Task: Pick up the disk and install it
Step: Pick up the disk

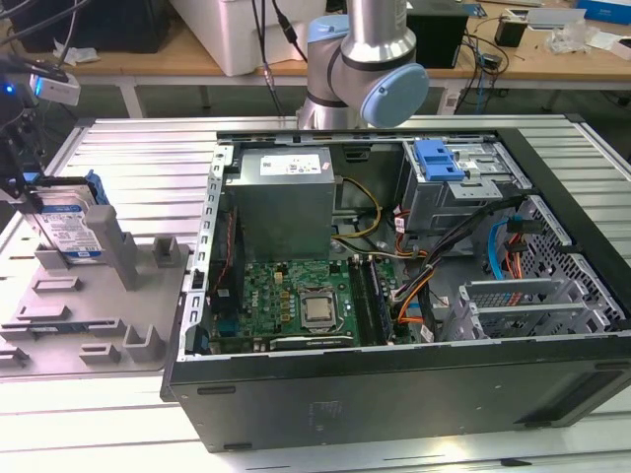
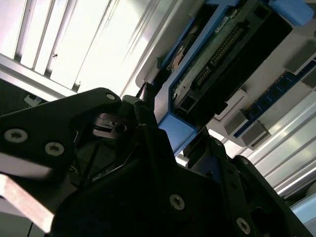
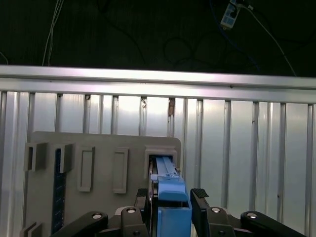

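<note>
The disk (image 1: 71, 229), silver with a white-and-blue label and a blue bracket, stands on edge in a slot of the grey holder tray (image 1: 99, 315) at the exterior view's left. My gripper (image 1: 22, 192) is at the disk's far-left end. In the first wrist view my gripper (image 3: 174, 195) straddles the disk's blue bracket (image 3: 173, 200), one dark finger (image 3: 200, 197) pressed against each side, and the disk still sits in the tray's slot (image 3: 163, 150). The second wrist view shows the disk's connector edge (image 2: 207, 74) just past the finger (image 2: 148, 106).
An open computer case (image 1: 394, 394) lies to the right of the tray, with a motherboard (image 1: 296, 296), a grey power-supply box (image 1: 286, 197) and a silver drive cage with a blue latch (image 1: 439, 163). The arm's base (image 1: 365, 69) stands behind the case. The slatted metal table (image 3: 247, 148) surrounds the tray.
</note>
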Controlling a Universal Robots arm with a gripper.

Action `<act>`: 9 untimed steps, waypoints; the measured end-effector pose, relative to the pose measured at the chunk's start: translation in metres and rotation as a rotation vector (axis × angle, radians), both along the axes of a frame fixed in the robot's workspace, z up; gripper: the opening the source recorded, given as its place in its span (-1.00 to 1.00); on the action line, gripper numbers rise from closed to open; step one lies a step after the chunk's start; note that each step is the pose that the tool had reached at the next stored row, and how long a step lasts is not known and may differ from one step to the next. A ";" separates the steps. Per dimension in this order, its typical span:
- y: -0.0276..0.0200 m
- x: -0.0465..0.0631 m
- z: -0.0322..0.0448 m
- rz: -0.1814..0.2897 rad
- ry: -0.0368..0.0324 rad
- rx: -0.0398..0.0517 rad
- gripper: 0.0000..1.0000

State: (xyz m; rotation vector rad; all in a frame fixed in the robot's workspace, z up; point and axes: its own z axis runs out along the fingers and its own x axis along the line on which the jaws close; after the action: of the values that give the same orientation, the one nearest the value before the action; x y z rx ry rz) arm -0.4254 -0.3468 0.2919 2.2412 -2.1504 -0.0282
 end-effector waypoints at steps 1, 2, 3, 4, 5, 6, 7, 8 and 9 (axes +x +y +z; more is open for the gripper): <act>0.0001 0.000 -0.0002 0.000 0.0000 0.0000 -0.05; 0.0001 0.000 -0.0005 0.000 -0.0001 0.0000 -0.05; 0.0001 -0.001 -0.0008 0.000 0.0000 0.0000 -0.05; 0.0001 -0.001 -0.0010 0.000 0.0001 -0.0002 -0.05; 0.0001 -0.001 -0.0011 0.000 0.0002 -0.0002 -0.05; 0.0001 -0.001 -0.0014 0.000 0.0002 -0.0003 -0.05; 0.0001 -0.001 -0.0014 0.000 0.0001 -0.0003 -0.05; 0.0001 -0.001 -0.0015 0.000 0.0001 -0.0003 -0.05; 0.0001 -0.001 -0.0015 0.000 0.0001 -0.0003 -0.05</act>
State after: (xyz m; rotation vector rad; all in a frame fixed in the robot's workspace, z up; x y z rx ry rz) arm -0.4263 -0.3467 0.2904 2.2413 -2.1499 -0.0280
